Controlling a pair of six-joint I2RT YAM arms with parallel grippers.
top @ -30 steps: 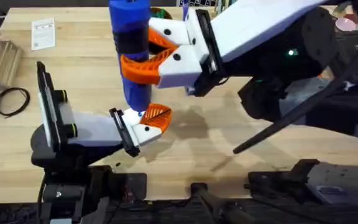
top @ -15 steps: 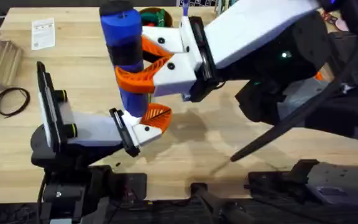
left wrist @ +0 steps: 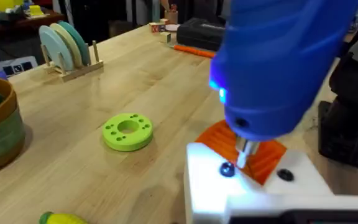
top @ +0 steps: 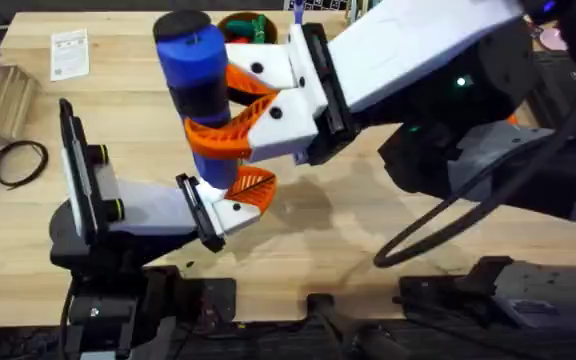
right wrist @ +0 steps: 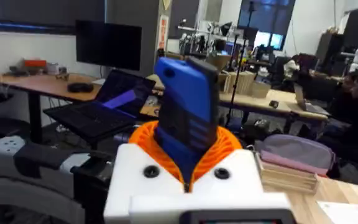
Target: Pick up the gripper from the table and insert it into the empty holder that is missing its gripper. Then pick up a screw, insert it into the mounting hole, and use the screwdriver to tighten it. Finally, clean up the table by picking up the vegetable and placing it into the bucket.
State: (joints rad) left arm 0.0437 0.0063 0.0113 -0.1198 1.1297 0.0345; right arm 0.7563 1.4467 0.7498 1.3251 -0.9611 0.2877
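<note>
While right jaws clamp the screwdriver (top: 200,90), its bit meets the holder (left wrist: 253,186); left jaws closed.

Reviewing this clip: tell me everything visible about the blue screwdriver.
The screwdriver is fat, blue plastic with a black band and black cap. It stands nearly upright, clamped between the right gripper's orange pads. A small blue light glows near its nose; its short metal bit points down at a dark screw head on the white holder.

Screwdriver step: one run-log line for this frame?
phase: tightening | right gripper: shut on screwdriver | bit: on screw in holder | left gripper: closed
</note>
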